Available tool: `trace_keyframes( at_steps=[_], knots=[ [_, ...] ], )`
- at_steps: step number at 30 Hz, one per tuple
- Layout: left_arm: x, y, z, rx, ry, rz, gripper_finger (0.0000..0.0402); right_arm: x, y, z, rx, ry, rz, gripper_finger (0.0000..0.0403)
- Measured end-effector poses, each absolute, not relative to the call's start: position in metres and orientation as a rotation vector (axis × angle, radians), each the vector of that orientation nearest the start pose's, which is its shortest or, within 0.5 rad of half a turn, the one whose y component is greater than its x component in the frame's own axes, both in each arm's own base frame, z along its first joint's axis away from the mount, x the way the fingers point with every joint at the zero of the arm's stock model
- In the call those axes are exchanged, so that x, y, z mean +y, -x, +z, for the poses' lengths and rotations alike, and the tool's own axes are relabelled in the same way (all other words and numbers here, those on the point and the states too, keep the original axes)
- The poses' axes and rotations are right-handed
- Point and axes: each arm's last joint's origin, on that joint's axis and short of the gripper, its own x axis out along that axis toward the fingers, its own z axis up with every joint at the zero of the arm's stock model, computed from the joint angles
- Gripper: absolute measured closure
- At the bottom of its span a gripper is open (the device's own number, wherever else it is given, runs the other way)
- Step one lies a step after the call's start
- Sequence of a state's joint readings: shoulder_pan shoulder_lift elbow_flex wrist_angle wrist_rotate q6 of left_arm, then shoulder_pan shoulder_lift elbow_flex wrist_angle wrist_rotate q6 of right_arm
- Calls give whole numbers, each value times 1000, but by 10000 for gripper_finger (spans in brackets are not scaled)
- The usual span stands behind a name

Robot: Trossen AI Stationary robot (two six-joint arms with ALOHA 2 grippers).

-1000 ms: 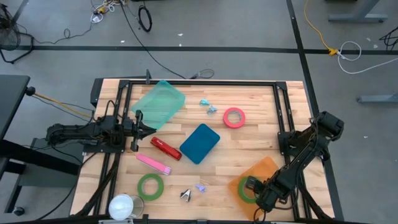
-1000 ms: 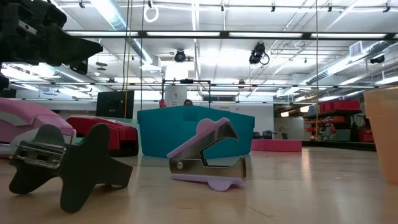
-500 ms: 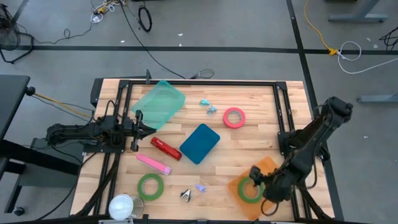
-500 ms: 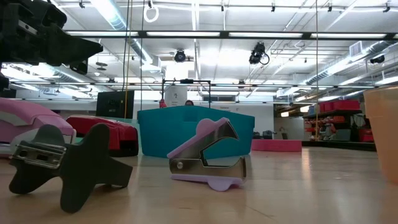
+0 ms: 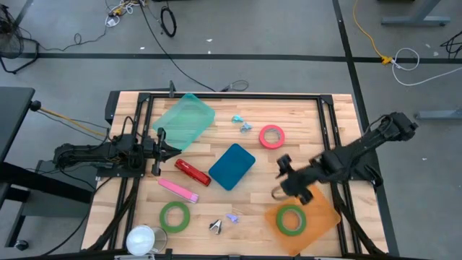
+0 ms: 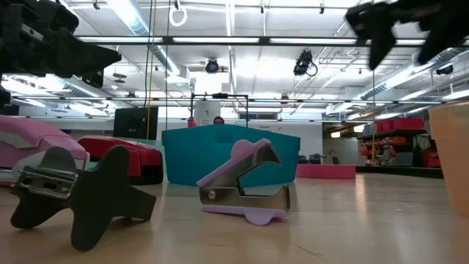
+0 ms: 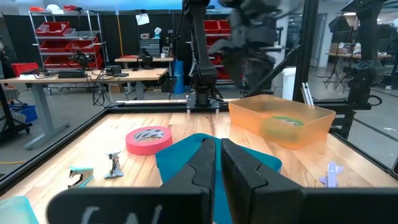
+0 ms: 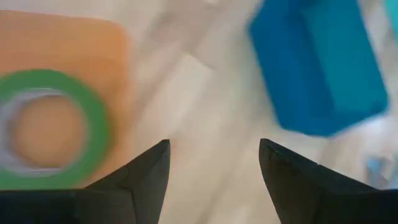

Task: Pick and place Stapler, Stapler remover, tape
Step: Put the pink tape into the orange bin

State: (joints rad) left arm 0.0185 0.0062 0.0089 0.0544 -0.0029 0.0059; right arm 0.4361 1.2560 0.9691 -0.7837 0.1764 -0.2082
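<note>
Since the earlier frame my right tool (image 5: 283, 175) has lifted off the orange bin (image 5: 317, 217), fingers spread and empty, green tape (image 5: 290, 219) dropped inside; left tool (image 5: 160, 151) waits clenched.

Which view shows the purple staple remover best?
The low view: the purple staple remover fills the foreground, metal jaws and plastic base clear. The high view shows it only as a speck; the left wrist view catches a sliver; the right wrist view misses it.

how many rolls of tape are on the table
3: a pink tape roll near the far edge, a green tape roll near the front, another green tape roll inside the orange bin.
</note>
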Motion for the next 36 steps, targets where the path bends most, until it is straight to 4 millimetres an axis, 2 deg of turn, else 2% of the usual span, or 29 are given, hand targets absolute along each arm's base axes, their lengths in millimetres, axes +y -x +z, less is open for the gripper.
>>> trace_keyframes(
  at_steps=[9, 16, 21, 28, 33, 36],
  knots=[
    [2, -97, 171, -57, -6, 21, 372, 25, -236, 258, 1058, 318, 60, 156],
    [2, -97, 171, -57, -6, 21, 372, -14, -239, 255, 1086, 135, -64, 156],
    [2, -97, 171, -57, -6, 21, 372, -35, -244, 245, 1132, 60, -141, 156],
    [2, -97, 171, -57, -6, 21, 372, -60, -258, 222, 1197, 79, -161, 156],
    [2, -97, 171, -57, -6, 22, 372, -69, -265, 206, 1244, 43, -191, 156],
    [2, -97, 171, -57, -6, 21, 372, -70, -266, 207, 1230, 45, -194, 156]
  ],
)
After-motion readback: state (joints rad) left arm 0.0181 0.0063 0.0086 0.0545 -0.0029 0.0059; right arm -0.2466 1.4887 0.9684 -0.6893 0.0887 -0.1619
